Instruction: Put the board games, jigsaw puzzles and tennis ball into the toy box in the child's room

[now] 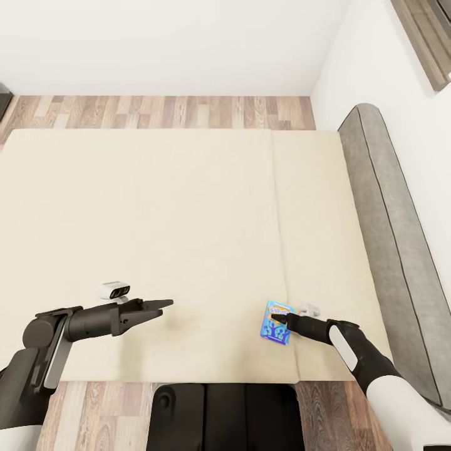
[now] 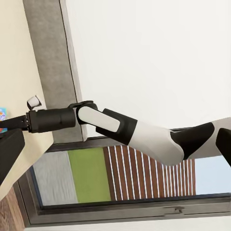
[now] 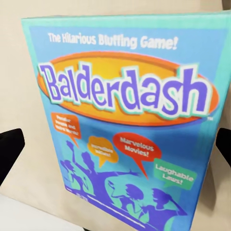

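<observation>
1. we are at the bed (image 1: 156,219), looking down over the cream mattress with the grey headboard (image 1: 388,238) along its right side; the table and toy box are out of frame, so we cannot say what has already gone into the box.
2. one board game shows: the small blue one (image 1: 277,322), lettered balderdash in the right wrist view (image 3: 125,120), lying flat near the front edge of the mattress. we see no other game box on the bed, though we cannot judge from this whether one has been carried off.
3. by our reading this game still has to be grasped, lifted and taken to the toy box, so the task is far from finished.
4. our right gripper (image 1: 278,319) sits at the blue box; in its wrist view the two dark fingers (image 3: 9,151) stand apart, one on each side of the box, with the box between them. the jaws look spread, not yet pressed onto the box's edges.
5. our left gripper (image 1: 164,305) hovers over bare mattress, well apart from the game, holding nothing; its fingers stand wide apart.
</observation>
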Controlling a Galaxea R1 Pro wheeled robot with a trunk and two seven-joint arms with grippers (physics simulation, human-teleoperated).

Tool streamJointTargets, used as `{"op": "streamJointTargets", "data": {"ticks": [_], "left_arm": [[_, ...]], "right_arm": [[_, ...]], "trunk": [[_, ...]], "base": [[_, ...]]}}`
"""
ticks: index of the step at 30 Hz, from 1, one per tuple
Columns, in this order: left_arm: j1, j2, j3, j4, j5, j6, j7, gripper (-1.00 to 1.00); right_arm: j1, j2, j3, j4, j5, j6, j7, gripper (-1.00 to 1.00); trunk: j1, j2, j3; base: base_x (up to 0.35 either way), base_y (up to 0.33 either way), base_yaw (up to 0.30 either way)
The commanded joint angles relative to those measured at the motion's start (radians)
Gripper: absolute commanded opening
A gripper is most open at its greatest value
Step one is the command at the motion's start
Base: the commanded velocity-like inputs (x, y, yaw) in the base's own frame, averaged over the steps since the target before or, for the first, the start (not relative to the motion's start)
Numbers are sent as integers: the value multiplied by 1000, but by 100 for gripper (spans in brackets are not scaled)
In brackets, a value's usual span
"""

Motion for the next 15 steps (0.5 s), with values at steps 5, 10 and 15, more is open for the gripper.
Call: {"op": "streamJointTargets", "data": {"ticks": [5, 10, 15], "left_arm": [[0, 0, 0, 0, -1, 11, -4, 100], [0, 0, 0, 0, -1, 11, -4, 100], [0, 1, 1, 0, -1, 11, -4, 100]], "right_arm": [[0, -1, 3, -1, -6, 4, -1, 100], [0, -1, 3, -1, -6, 4, 0, 100], [0, -1, 3, -1, -6, 4, -1, 100]], "trunk": [[1, -2, -1], [1, -2, -1], [1, -2, -1]], "base": [[0, 0, 0], [0, 0, 0], [0, 15, 0]]}}
